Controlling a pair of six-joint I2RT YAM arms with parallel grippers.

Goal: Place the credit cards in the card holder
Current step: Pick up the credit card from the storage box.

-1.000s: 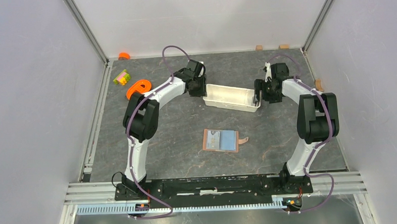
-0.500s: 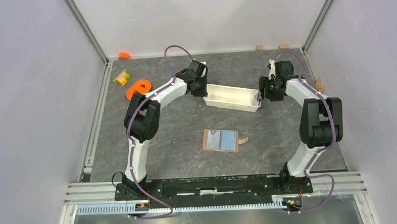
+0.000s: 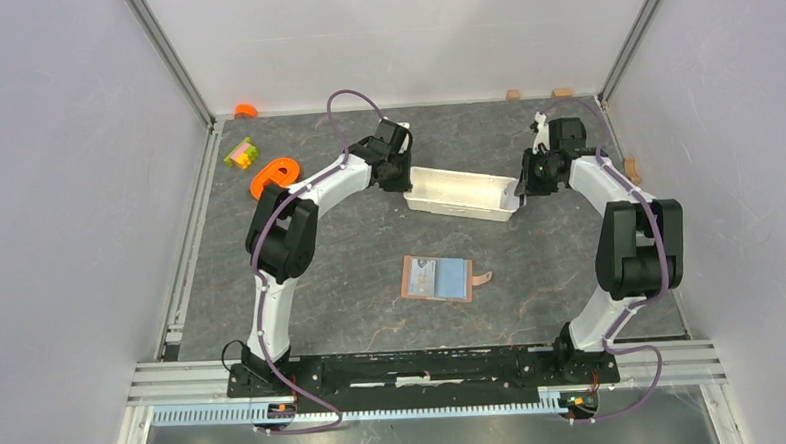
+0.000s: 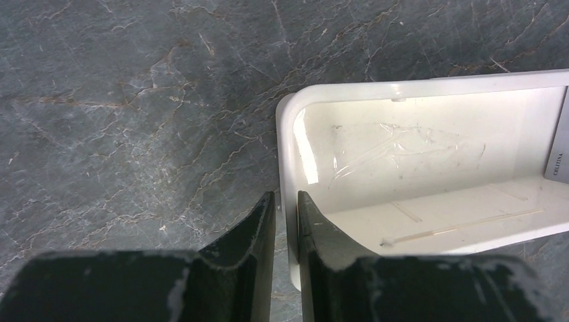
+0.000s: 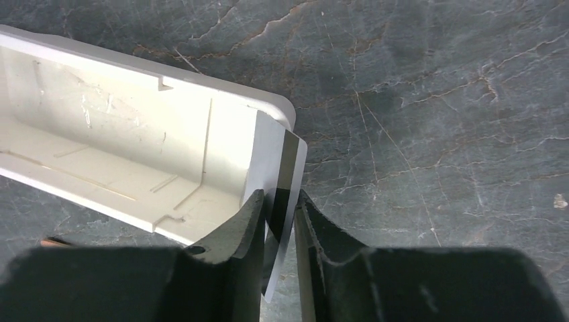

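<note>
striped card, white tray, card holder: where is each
striped card [image 5: 276,168], right wrist view, its middle
white tray [image 4: 286,161], left wrist view, end rim
card holder [image 3: 406,278], top external view, brown left edge

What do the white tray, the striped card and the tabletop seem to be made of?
The tray: likely moulded plastic, glossy white, with glare and moulded ribs. The card, pinched in the right hand: thin, probably plastic, with a dark stripe. The tabletop: matte grey, stone-like veining; real stone or print, unclear.
</note>
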